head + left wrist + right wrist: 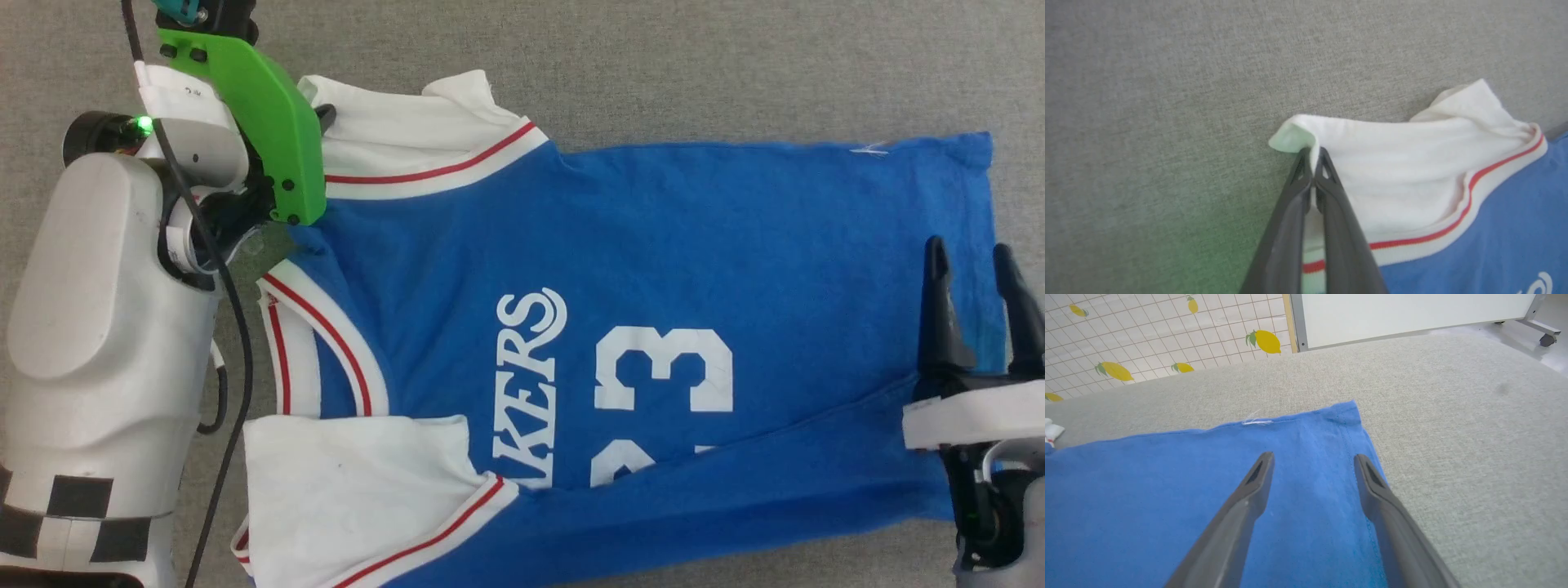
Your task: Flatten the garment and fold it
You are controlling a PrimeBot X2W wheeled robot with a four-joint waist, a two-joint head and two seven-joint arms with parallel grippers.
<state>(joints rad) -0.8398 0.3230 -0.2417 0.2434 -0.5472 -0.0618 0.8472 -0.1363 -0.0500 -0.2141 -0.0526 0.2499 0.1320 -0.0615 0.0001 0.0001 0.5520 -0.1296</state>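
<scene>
The left end effector (1313, 153) is clamped shut on the curled-over edge of the far sleeve (1412, 163), probably so that it can draw the sleeve out flat. The right end effector (1312, 457) hangs with its fingers spread wide and grips nothing. It sits above the hem corner (1349, 410), seemingly ready to take that end. The shirt (653, 269) lies spread sideways on the grey bench (653, 65), collar toward the left arm. Count: one shirt, two white sleeves, two end effectors.

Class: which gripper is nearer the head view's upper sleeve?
Left. The left gripper pinches that sleeve; the right gripper is open over the hem, at the opposite end.
</scene>
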